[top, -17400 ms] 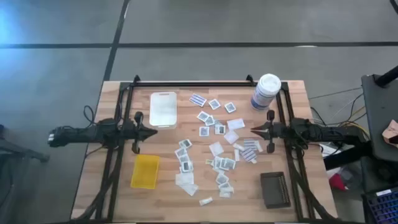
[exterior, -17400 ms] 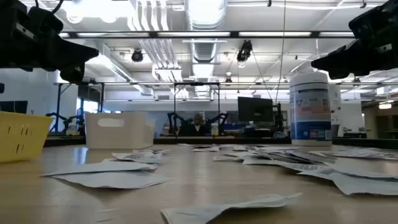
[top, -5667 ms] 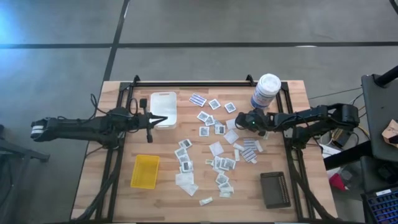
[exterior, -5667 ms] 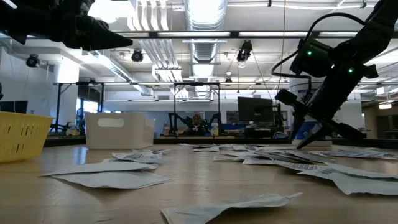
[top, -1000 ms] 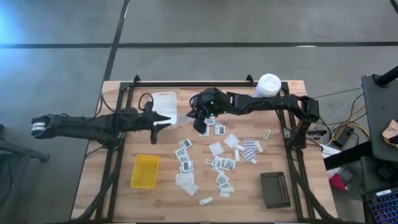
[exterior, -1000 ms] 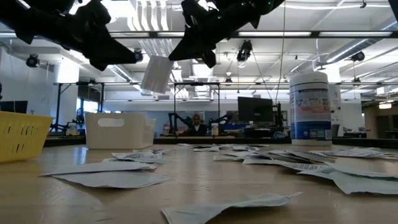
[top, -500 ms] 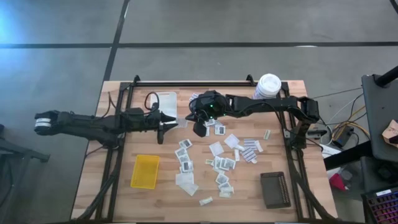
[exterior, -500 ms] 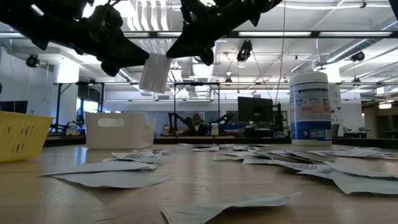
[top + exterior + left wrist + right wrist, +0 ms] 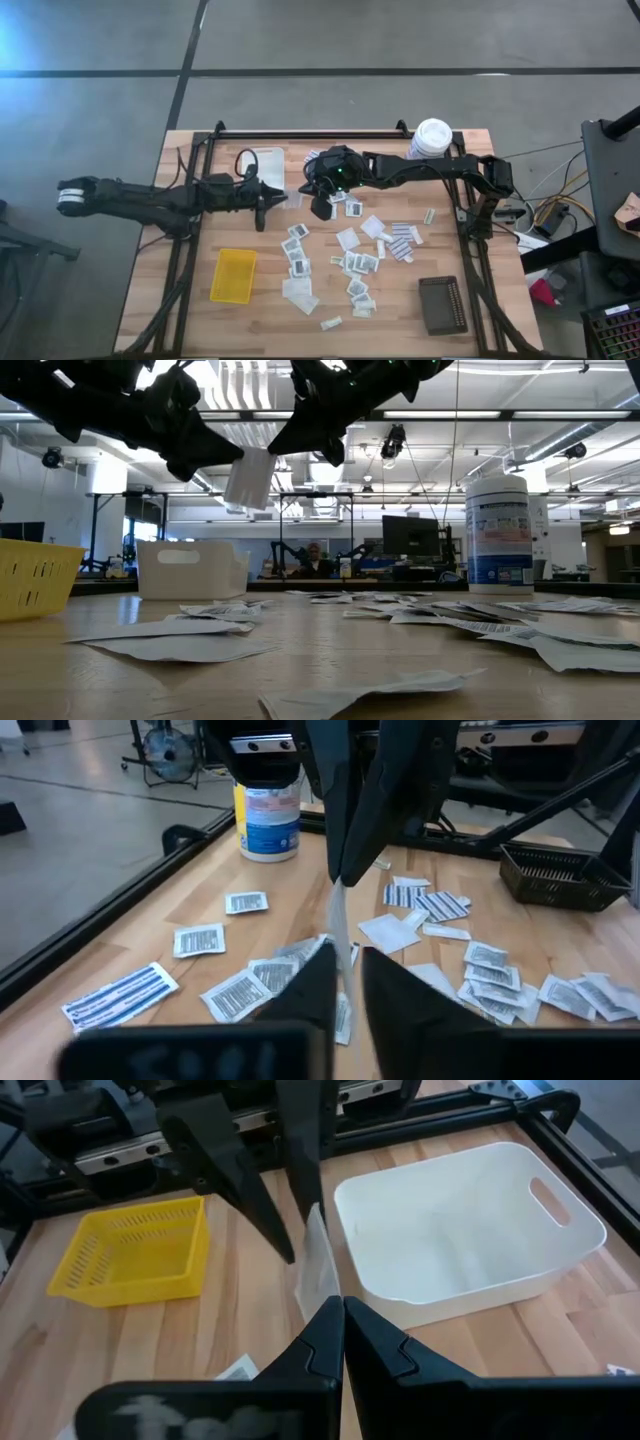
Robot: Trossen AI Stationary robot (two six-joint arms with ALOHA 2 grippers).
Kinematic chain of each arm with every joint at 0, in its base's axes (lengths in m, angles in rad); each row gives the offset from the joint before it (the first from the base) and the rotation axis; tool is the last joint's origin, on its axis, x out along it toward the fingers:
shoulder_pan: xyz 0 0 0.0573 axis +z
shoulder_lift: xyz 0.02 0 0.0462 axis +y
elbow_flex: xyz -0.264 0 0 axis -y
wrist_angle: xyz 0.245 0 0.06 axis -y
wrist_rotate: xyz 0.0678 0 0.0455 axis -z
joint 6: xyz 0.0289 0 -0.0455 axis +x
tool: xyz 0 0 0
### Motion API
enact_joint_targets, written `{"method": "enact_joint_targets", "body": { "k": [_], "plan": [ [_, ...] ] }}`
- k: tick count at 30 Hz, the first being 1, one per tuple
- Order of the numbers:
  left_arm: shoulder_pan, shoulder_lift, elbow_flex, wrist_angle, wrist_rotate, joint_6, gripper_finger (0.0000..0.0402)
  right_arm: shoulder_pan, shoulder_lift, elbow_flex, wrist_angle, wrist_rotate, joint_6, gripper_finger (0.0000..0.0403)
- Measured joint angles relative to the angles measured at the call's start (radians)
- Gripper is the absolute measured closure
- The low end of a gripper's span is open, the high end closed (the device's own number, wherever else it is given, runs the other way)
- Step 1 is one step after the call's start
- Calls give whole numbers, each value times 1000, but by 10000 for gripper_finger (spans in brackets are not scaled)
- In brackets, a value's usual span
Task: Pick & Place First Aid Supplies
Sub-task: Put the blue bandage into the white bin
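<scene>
One white flat packet point(image 9: 291, 198) hangs in the air between my two grippers, just right of the white tray point(image 9: 262, 170). My right gripper point(image 9: 305, 195) is shut on it. My left gripper point(image 9: 268, 200) is open, and its fingers stand on either side of the packet's free end point(image 9: 338, 925); I cannot tell whether they touch it. In the low view the packet point(image 9: 250, 478) tilts between the left gripper point(image 9: 228, 460) and the right gripper point(image 9: 285, 445). Many other packets point(image 9: 350, 250) lie flat on the table. My right gripper point(image 9: 343, 1305) pinches the packet's near edge point(image 9: 325, 1292) between its two fingers. It comes from the table's right side, slanting down. The packet is lifted clear of the table and stands on edge, reaching out past the fingertips toward the left gripper.
The white tray point(image 9: 470, 1240) sits at the far left of the table, the yellow tray point(image 9: 232, 275) nearer the near edge, and the black tray point(image 9: 443, 305) at the near right. A tall white canister point(image 9: 430, 140) stands at the far right. Loose packets cover the middle.
My left gripper has moved toward the table's right and closed in on the packet, turning about its own axis so its fingers straddle the packet's free end. My right gripper and the packet have moved toward the table's left and a little up.
</scene>
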Motion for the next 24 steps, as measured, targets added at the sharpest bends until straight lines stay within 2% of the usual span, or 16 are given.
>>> {"method": "enact_joint_targets", "body": {
  "k": [3,11,19,24],
  "plan": [
    [0,0,0,0,0,4,395,0,0,0,-1,0,14,394],
    [0,0,0,-2,3,29,401,-1,-2,0,-32,0,30,389],
    [0,-1,0,-42,4,93,401,-1,-11,0,-72,2,67,333],
    [0,-7,0,-100,4,234,401,-1,-79,0,-190,8,52,304]
  ]
}}
